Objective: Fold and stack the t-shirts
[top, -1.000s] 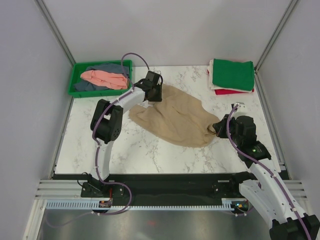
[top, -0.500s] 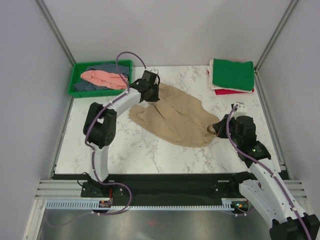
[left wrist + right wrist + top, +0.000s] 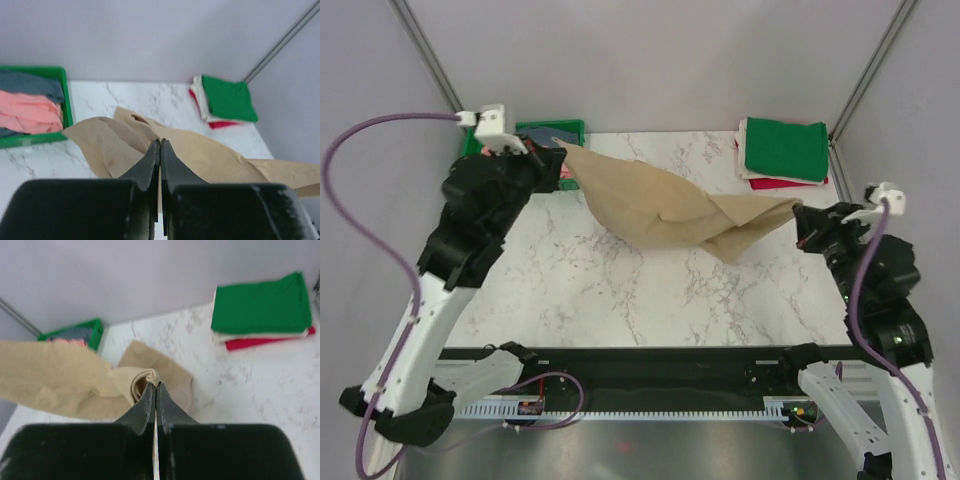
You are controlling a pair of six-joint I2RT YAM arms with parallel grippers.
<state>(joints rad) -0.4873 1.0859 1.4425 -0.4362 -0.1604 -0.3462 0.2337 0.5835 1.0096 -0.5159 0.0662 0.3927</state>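
A tan-beige t-shirt (image 3: pixel 665 208) hangs stretched in the air between my two grippers, above the marble table. My left gripper (image 3: pixel 560 160) is shut on its far left end; in the left wrist view the jaws (image 3: pixel 160 145) pinch the cloth (image 3: pixel 210 155). My right gripper (image 3: pixel 802 215) is shut on its right end; in the right wrist view the jaws (image 3: pixel 155 386) hold a rolled edge of the shirt (image 3: pixel 65 377). A folded dark green shirt (image 3: pixel 786 148) lies on a red one (image 3: pixel 788 183) at the back right. Salmon pink (image 3: pixel 27 112) and grey-blue (image 3: pixel 30 86) shirts lie in the tray.
The green plastic tray (image 3: pixel 555 128) stands at the back left, mostly hidden behind my left arm. Grey walls with metal posts (image 3: pixel 428 62) close in the table (image 3: pixel 620 290) on three sides. A black rail runs along the near edge.
Both arms have risen and pulled apart, lifting the tan shirt off the table and stretching it in the air. The left arm swung up and left over the tray.
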